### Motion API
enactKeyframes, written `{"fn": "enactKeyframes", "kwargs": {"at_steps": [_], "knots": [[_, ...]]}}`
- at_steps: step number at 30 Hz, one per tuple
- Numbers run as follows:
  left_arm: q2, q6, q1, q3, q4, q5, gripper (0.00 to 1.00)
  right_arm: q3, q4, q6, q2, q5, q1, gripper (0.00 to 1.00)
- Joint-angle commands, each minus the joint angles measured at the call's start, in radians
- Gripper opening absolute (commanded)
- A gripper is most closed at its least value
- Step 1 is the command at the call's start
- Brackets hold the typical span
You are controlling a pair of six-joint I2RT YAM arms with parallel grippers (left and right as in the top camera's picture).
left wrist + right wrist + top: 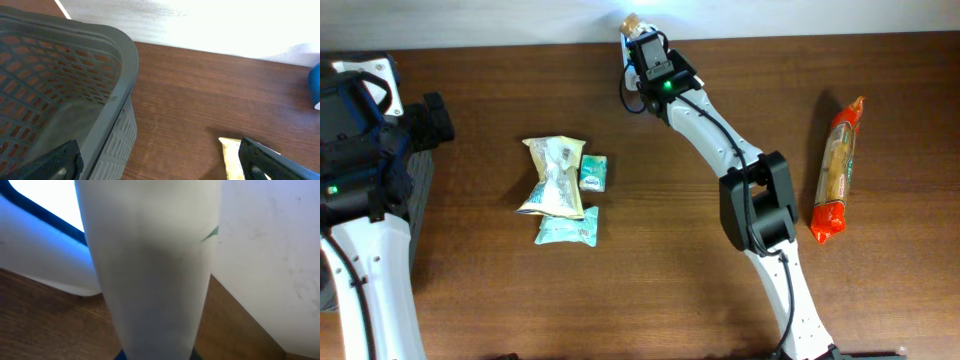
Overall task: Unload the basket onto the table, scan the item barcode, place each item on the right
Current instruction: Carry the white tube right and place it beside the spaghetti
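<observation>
Overhead, right gripper (640, 45): you have it clamped on the item (632, 22), raised at the far edge of the table (670, 310), probably to present the barcode; glare hides any reader.
Overhead, left gripper (428, 122): it hangs over the basket (420, 185), well apart from the snack packets (562, 180), so it is out of your way.
Left wrist, jaws: spread wide with nothing between them; the basket rim lies below.
Right wrist, item: its pale wrapper fills the view, upright. A blue-edged object (35, 245) behind it is likely the scanner. No barcode shows on this face.
</observation>
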Motion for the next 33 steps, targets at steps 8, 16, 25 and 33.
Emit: {"fn": "enactKeyframes", "kwargs": {"at_steps": [8, 16, 25, 33], "knots": [[-0.014, -0.01, 0.002, 0.008, 0.001, 0.008, 0.99, 0.03, -0.482, 0.428, -0.397, -0.444, 0.01, 0.04], [-0.014, -0.01, 0.002, 0.008, 0.002, 0.008, 0.99, -0.025, -0.963, 0.675, -0.464, -0.493, -0.214, 0.04], [-0.014, -0.01, 0.002, 0.008, 0.001, 0.008, 0.99, -0.584, -0.676, 0.805, -0.455, -0.282, -0.438, 0.04], [-0.014, -0.01, 0.002, 0.008, 0.002, 0.008, 0.99, -0.622, -0.663, 0.752, -0.455, -0.245, -0.49, 0.65]]}}
